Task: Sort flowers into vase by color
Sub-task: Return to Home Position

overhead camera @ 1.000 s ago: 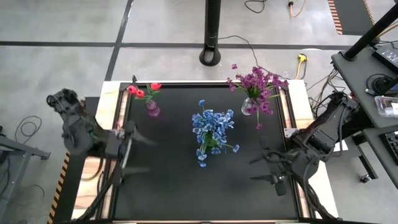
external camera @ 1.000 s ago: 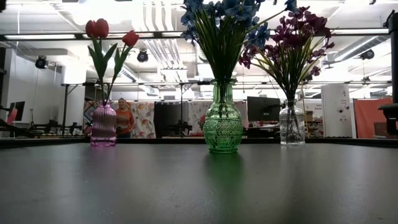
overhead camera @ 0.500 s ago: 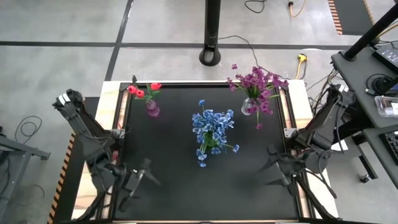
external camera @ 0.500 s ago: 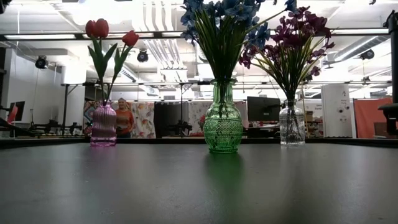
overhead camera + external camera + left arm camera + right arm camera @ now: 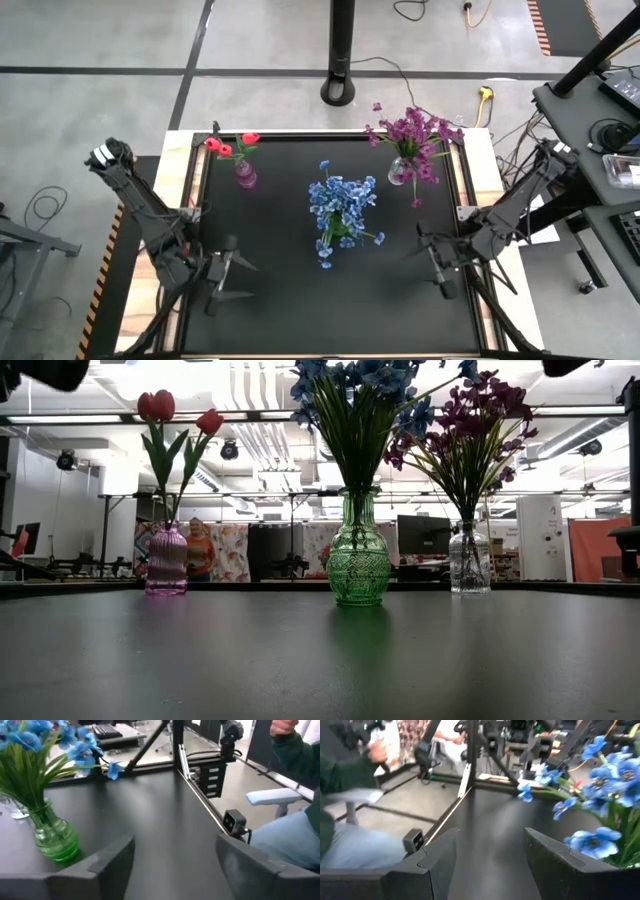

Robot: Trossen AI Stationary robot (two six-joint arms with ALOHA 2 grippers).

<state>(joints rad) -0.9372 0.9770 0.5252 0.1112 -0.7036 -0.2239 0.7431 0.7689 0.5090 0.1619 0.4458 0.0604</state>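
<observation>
Red tulips [image 5: 231, 147] stood in pink vase [image 5: 245, 177], 10 o'clock on table [image 5: 290, 320]. Blue flowers [image 5: 340, 195] in green vase [image 5: 358, 565], centre. Purple flowers [image 5: 415, 135] in clear vase [image 5: 469, 560], 1 o'clock. Left claw [image 5: 230, 277] hung at 8 o'clock, right claw [image 5: 432, 264] at 4 o'clock. Both were spread wide, empty, well apart from all 3 vases. Person [image 5: 300, 755] sat beyond table edge.

Your left gripper [image 5: 175, 851] hangs over the black table [image 5: 160, 805], its two fingers spread wide with nothing between them. You see the blue flowers [image 5: 45, 742] standing in the green vase [image 5: 56, 839]. Beyond the table's edge sits a person [image 5: 295, 837].
</observation>
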